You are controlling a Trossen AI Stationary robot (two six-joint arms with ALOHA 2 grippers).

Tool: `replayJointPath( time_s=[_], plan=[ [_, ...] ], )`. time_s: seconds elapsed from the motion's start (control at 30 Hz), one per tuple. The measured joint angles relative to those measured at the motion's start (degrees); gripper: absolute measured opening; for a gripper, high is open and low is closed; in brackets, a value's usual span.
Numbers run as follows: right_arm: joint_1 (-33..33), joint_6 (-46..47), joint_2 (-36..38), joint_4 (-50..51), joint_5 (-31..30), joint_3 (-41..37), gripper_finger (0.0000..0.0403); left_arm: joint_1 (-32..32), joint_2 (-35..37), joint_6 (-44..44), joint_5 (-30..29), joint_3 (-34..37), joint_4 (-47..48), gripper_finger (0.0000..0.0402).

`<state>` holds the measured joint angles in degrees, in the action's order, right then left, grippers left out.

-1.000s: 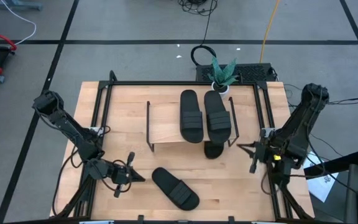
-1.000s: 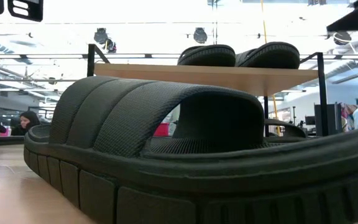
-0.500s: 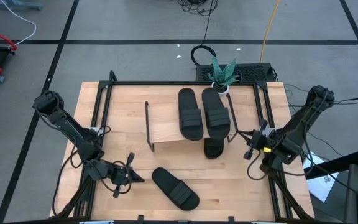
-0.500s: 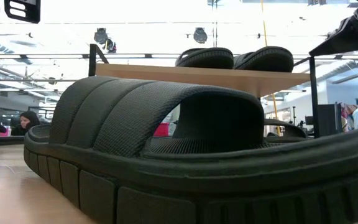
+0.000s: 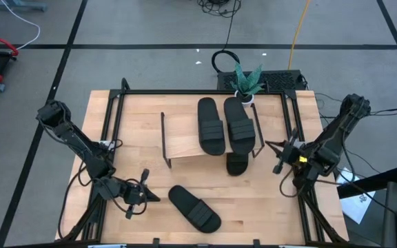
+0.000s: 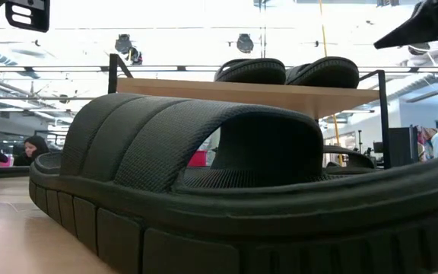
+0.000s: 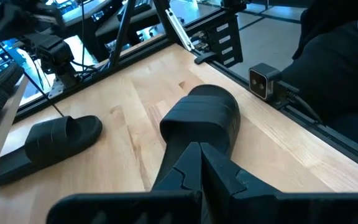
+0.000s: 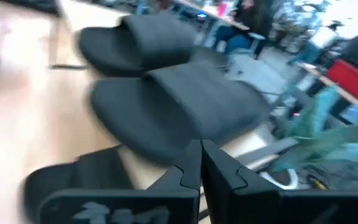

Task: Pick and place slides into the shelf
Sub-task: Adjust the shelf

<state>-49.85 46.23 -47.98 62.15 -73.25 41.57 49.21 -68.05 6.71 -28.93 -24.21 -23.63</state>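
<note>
High view: nearest to you, one loose slide [image 5: 194, 208] lies flat on the table [image 5: 136, 117] at the near edge, angled, just right of the left gripper [image 5: 145, 195]. You will see that gripper raised over the near-left part of the table, its fingers pressed together and holding nothing; the slide is near it but apart from it. In the left wrist view the closed fingers [image 7: 199, 163] point over this slide [image 7: 202, 117], with a farther slide [image 7: 47, 144] lying on the wood beyond.

Farther in, at mid table, stands the shelf [image 5: 185, 138]. Two slides sit side by side on the right half of its top board: the left one [image 5: 211, 127] and the right one [image 5: 240, 125]. A fourth slide [image 5: 236, 164] lies on the table under the shelf's right end, only its near end showing.

The right gripper [image 5: 276, 157] hangs just right of the shelf, raised above the table, fingers together and empty. It touches neither the shelf nor any slide; the nearest slides are those on the right end of the shelf.

Count: four slides, one shelf, two grippers. At the table's far edge stands one potted plant [image 5: 247, 81].
</note>
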Motion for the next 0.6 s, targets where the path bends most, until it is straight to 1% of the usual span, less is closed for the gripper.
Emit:
replayJointPath(
  time_s=[0.07,0.2,0.3,0.47,0.6],
  plan=[
    [1.92,1.99,1.16,2.42,-0.23,-0.01,0.0,0.0,0.0,-0.04,0.02,0.0,0.01,0.0005],
    [6.04,3.49,2.42,3.16,0.53,-0.01,0.0,0.0,0.0,-0.18,0.17,0.0,0.04,0.0005],
    [9.17,4.19,2.31,2.97,3.04,-0.01,0.0,0.0,0.0,-0.02,0.16,0.0,0.39,0.0005],
    [14.18,8.58,2.28,2.83,9.26,-0.03,0.0,0.0,0.0,0.01,0.15,0.0,0.81,0.0005],
    [16.88,8.31,2.28,2.63,12.79,-0.03,0.0,0.0,0.0,-0.53,0.15,0.0,1.28,0.0005]
  ],
)
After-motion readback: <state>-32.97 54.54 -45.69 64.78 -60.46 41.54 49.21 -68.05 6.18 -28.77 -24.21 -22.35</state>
